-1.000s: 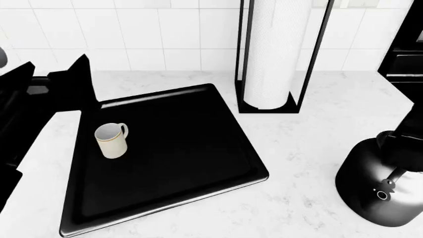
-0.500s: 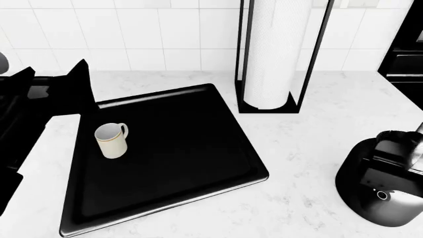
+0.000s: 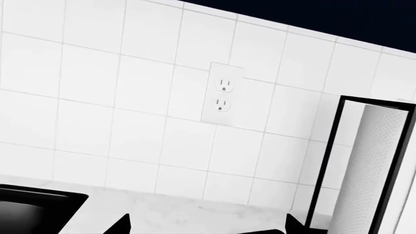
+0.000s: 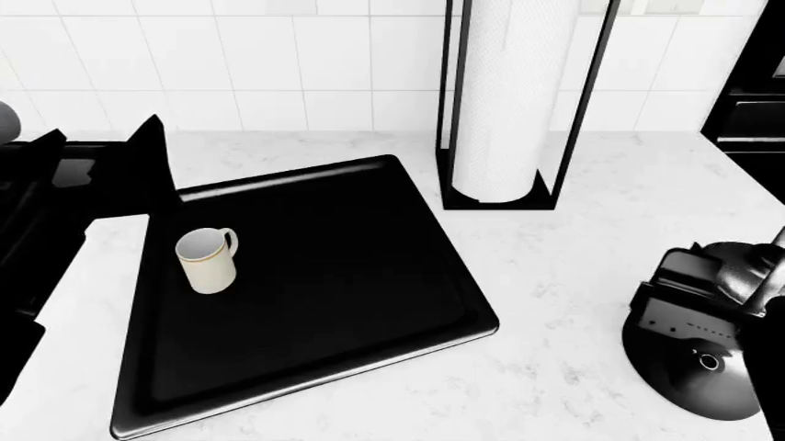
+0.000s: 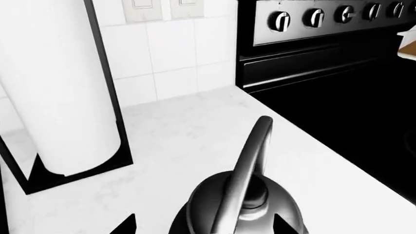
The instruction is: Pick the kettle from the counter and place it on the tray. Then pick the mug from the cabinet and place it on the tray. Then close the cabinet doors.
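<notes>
The cream mug [image 4: 206,260] stands upright on the left part of the black tray [image 4: 344,285], which lies on the white counter [image 4: 576,266]. The kettle [image 4: 701,378] looks dark and stands on the counter right of the tray. In the right wrist view the kettle [image 5: 224,207] shows with its arched handle [image 5: 250,156] up. My right gripper [image 5: 202,226] is open, one fingertip on each side of the kettle's handle; in the head view it [image 4: 687,308] sits over the kettle. My left gripper [image 4: 105,142] is open and empty by the tray's far left corner, facing the tiled wall [image 3: 208,229].
A paper towel roll in a black frame [image 4: 503,101] stands behind the tray, by the tiled wall; it also shows in the right wrist view [image 5: 58,87]. A black stove with knobs [image 5: 325,48] lies just beyond the kettle. A wall outlet [image 3: 222,92] faces the left gripper.
My right arm has turned and moved in over the kettle, covering its top. The left gripper has shifted slightly. The mug and tray have not moved.
</notes>
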Robot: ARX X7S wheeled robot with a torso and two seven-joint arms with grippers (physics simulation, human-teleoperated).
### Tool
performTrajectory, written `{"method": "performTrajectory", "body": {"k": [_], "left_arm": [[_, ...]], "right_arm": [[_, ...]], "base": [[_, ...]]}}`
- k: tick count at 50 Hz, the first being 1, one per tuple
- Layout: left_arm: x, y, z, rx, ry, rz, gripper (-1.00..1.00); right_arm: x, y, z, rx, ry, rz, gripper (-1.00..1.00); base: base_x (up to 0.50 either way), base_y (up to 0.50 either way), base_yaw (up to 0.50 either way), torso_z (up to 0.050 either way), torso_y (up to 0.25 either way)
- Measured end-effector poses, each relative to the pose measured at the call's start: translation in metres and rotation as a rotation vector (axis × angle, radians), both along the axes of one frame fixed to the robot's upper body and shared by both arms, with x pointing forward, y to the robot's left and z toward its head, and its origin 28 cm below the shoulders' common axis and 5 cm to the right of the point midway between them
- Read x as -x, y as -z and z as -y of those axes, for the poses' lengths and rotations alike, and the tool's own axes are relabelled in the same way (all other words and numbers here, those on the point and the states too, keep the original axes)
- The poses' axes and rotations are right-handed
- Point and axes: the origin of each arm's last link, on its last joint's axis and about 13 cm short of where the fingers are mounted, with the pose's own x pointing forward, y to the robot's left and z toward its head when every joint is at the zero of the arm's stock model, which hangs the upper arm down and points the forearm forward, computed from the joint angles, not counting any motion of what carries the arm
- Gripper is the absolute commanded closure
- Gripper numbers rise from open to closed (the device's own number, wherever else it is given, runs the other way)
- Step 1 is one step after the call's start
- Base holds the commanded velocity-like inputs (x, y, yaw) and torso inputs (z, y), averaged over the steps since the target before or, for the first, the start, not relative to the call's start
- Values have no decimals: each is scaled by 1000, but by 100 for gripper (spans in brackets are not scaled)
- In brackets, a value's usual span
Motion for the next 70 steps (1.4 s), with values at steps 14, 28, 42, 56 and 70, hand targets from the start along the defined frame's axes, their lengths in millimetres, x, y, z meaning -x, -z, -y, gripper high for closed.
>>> {"method": "performTrajectory", "body": {"k": [14, 28, 42, 56, 70], "left_arm": [[1, 0, -2, 3, -6, -1, -100], [1, 2, -3, 6, -11, -5, -100], [0, 6, -4, 9, -15, -12, -100], [0, 8, -5, 13, -17, -18, -100], [0, 8, -6, 16, -19, -17, -100]], "right_arm": [[-8, 6, -2, -9, 13, -26, -100], [-13, 12, -1, -17, 37, -46, 100], [-13, 14, 0, -17, 49, -43, 100], [-15, 10, 3, 5, 49, -23, 100], [-20, -12, 2, 68, 10, 18, 100]], "base": [[0, 0, 0, 0, 0], [0, 0, 0, 0, 0], [0, 0, 0, 0, 0], [0, 0, 0, 0, 0], [0, 0, 0, 0, 0]]}}
